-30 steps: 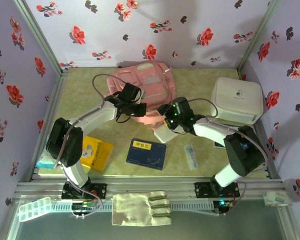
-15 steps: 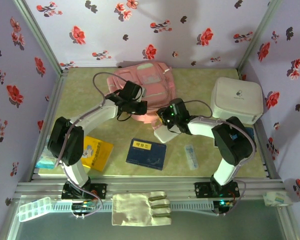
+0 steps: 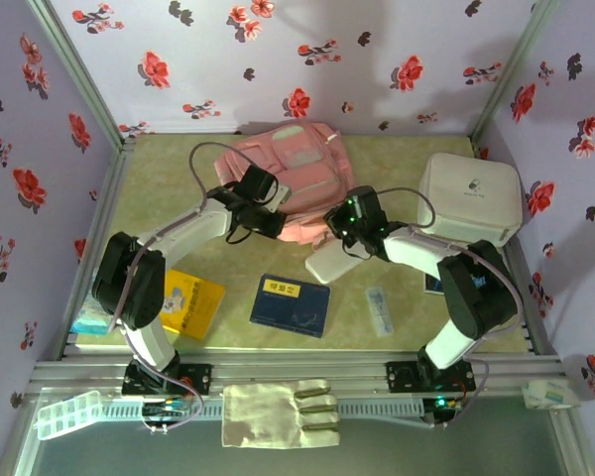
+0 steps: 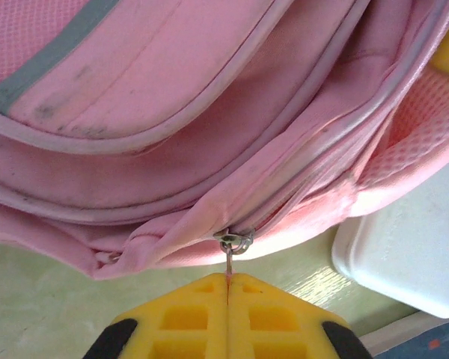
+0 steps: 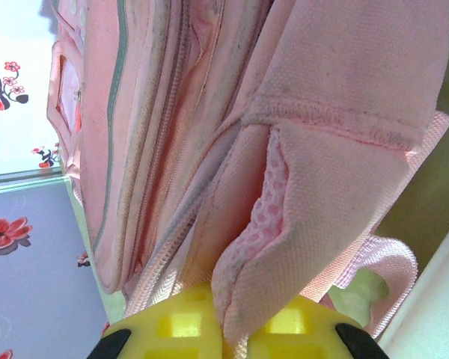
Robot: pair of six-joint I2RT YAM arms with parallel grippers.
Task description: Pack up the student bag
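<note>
Both reach student bag [image 3: 299,159]: left pincer [image 4: 228,280] pinches zipper pull [image 4: 235,242], right pincer [image 5: 226,318] pinches side pocket

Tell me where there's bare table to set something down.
Bare table: left of the student bag by the wall, and between it and the white box. Crowded: the bag's near edge, clamped by left gripper and right gripper.

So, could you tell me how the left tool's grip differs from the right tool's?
The left tool pinches a thin metal zipper pull; the right tool clamps a thick fold of pink fabric. The left tool works the near edge, the right tool the near right corner. Both hold the student bag.
</note>
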